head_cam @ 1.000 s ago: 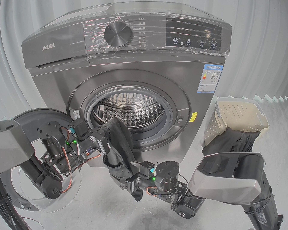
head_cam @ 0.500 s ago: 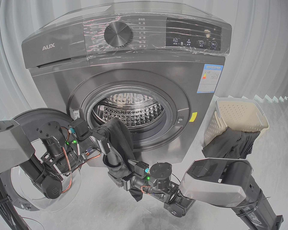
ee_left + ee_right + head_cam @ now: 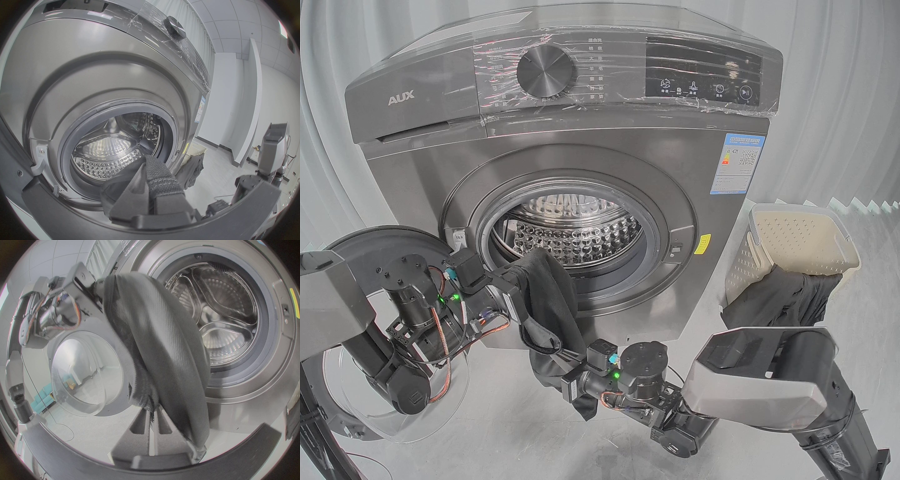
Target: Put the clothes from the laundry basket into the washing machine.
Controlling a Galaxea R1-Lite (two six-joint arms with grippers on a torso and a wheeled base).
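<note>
1. Washer (image 3: 675, 162) faced me, with its door (image 3: 369, 244) swung wide on the left and the drum (image 3: 575, 234) open.
2. Basket (image 3: 800, 237) leaned by the washer's right side, with dark clothes (image 3: 781, 300) spilling over its rim.
3. One dark garment (image 3: 550, 300) hung outside the drum, in front of its lower lip. Its long axis ran from high by the lip down and toward me.
4. Left gripper (image 3: 153, 200) pinched the top end at a ribbed band, just beside the lip, so that arm was nearer the drum.
5. Right gripper (image 3: 153, 427) was pressed together on the lower end, below and nearer me. I judged the drum lay up and ahead of both.
</note>
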